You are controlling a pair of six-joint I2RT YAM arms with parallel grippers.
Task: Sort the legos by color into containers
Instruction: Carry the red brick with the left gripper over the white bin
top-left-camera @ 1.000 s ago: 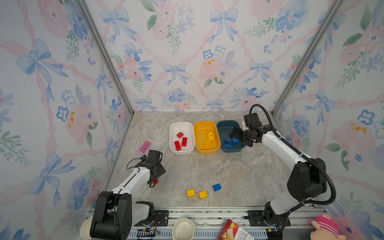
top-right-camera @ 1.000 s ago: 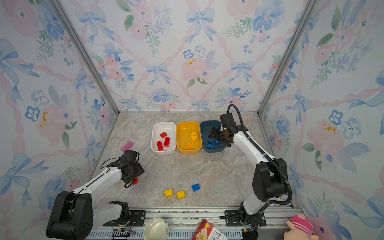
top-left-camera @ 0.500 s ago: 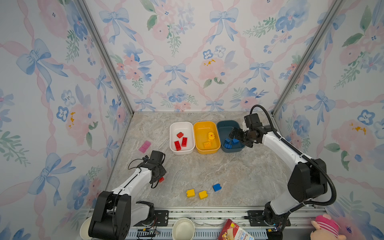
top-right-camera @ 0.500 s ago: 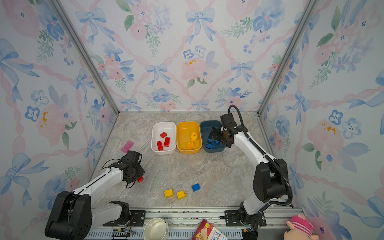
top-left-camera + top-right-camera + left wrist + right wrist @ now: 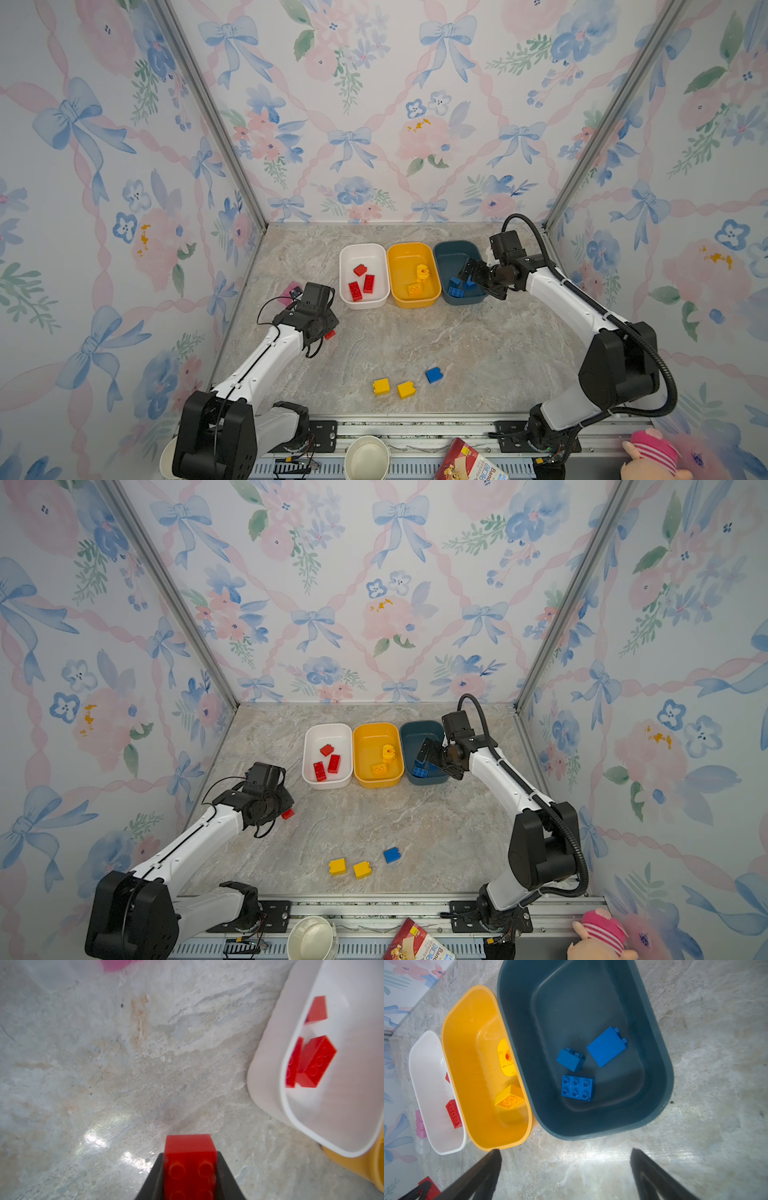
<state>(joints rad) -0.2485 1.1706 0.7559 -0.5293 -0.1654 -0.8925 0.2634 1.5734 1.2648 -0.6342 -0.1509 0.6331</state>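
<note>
Nearest the front edge of the tabletop (image 5: pixel 478 353), a yellow brick (image 5: pixel 381 386) and a second yellow brick (image 5: pixel 406 390) are seen close together, with a loose blue brick (image 5: pixel 434 375) just beside them on the right; none of these is sorted yet. Farther back on the left, the left claw (image 5: pixel 323 329) is pressed onto a red brick (image 5: pixel 190 1153), which is pinched across its narrow width and held low over the tabletop; its long axis appears to run along the fingers, though its far end is hidden. From this claw the white tub (image 5: pixel 365 255) lies farther back and toward the middle, near but apart, and the left arm is plainly the nearer one to it; three red bricks (image 5: pixel 362 282) are already inside. Beside it stand the yellow-orange tub (image 5: pixel 409 255) and the teal tub (image 5: pixel 453 253), side by side. At the teal tub's near right corner the right claw (image 5: pixel 564 1151) is spread wide and empty; three blue bricks (image 5: pixel 577 1087) lie inside that tub.
</note>
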